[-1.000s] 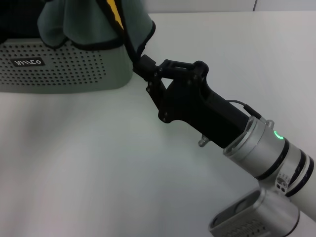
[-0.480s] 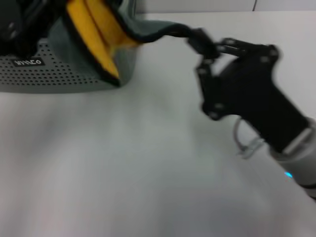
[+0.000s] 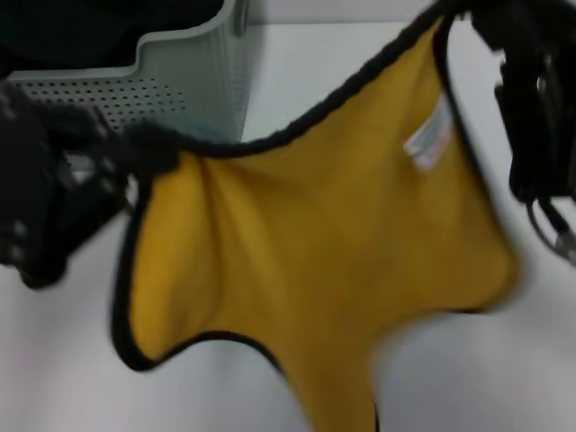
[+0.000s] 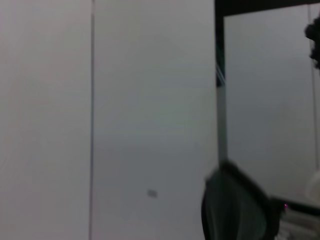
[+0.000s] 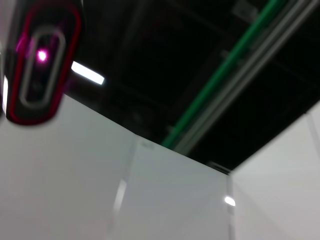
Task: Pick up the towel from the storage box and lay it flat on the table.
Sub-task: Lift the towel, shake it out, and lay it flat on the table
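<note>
**Towel stretched between both grippers**

White table (image 3: 72,360) below, storage box (image 3: 193,67) at rear, behind left gripper (image 3: 135,153). Towel (image 3: 315,252) out of box, hung spread in air w/ label (image 3: 430,142) near right gripper (image 3: 459,11). Clamped at one top corner by each gripper; lower edge sagging toward table.

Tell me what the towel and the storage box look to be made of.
The towel: soft woven or microfibre cloth, matte mustard-yellow, judging by how it sags and folds between the left gripper and right gripper; black stitched trim, white label.
The storage box: likely moulded plastic, pale grey-green, rigid perforated walls with a smooth rim.
</note>
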Controlling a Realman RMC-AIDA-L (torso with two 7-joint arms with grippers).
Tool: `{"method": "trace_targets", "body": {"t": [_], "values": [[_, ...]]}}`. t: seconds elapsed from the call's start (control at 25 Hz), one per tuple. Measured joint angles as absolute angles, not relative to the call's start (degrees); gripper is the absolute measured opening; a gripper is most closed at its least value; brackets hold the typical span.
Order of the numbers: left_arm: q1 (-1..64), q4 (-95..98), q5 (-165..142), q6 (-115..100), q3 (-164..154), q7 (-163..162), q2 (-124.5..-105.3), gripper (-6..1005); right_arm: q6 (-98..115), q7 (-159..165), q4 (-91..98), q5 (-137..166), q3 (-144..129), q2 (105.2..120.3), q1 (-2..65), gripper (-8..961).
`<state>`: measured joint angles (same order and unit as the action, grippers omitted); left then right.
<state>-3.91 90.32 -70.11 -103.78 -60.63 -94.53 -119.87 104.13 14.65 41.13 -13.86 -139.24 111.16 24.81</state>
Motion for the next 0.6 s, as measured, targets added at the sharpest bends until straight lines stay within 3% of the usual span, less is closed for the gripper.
{"method": "trace_targets", "body": {"t": [0.2, 0.44, 0.6], "values": [[-2.57, 88.51, -75.36, -104.51, -62.94, -94.66, -119.93, 34, 96.23, 29.01, 47.66, 1.61, -124.01, 110.73, 23.60, 4], [-0.03, 83.38, -77.80, -104.78, -64.25, -94.21, -120.01, 34, 95.26, 42.80, 48.31, 17.77, -107.42, 114.46, 23.28, 4], [2.73, 79.64, -79.22, -104.83, -64.28, -94.09, -120.03, 35, 95.35, 46.61, 49.06, 22.46, -102.87, 115.40, 23.43, 4]]}}
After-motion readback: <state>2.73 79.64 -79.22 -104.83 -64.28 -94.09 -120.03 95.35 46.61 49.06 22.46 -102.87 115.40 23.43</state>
